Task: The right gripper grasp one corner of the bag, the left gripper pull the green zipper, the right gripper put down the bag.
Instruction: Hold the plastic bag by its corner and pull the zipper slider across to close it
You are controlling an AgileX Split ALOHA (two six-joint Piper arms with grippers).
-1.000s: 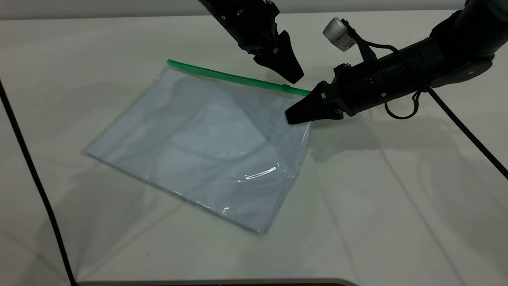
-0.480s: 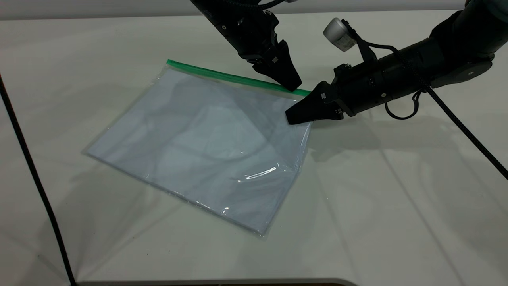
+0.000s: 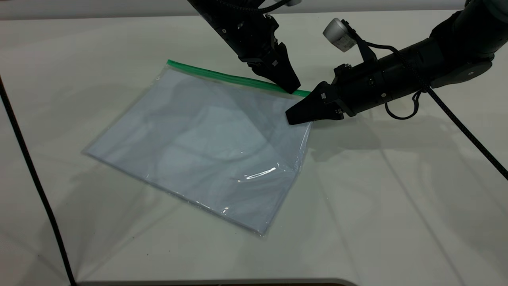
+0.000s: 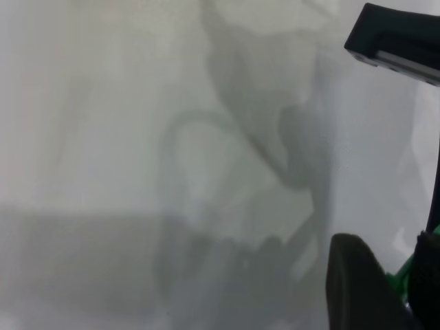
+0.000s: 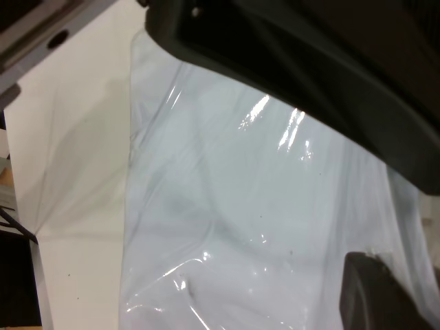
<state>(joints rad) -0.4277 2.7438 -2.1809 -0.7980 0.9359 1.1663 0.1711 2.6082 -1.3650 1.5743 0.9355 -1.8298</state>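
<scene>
The bag [image 3: 198, 139], a clear pouch with white sheets inside, lies flat on the white table. The green zipper [image 3: 222, 75] runs along its far edge. My right gripper [image 3: 291, 118] is shut on the bag's edge beside the corner of the bag [image 3: 307, 95]. In the right wrist view the lower finger [image 5: 385, 302] shows in front of the plastic. My left gripper [image 3: 293, 88] points down onto the strip's right end. In the left wrist view a bit of the green strip shows by its fingers.
A thin black cable [image 3: 27, 159] runs down the table's left side. A braided cable [image 3: 468, 135] hangs from the right arm toward the right edge. The table's front edge [image 3: 238, 281] is near. A black part of the right arm [image 4: 399, 41] shows in the left wrist view.
My left gripper has come down and slightly left from above the strip onto its right end, covering the slider. The right gripper and the bag have stayed put.
</scene>
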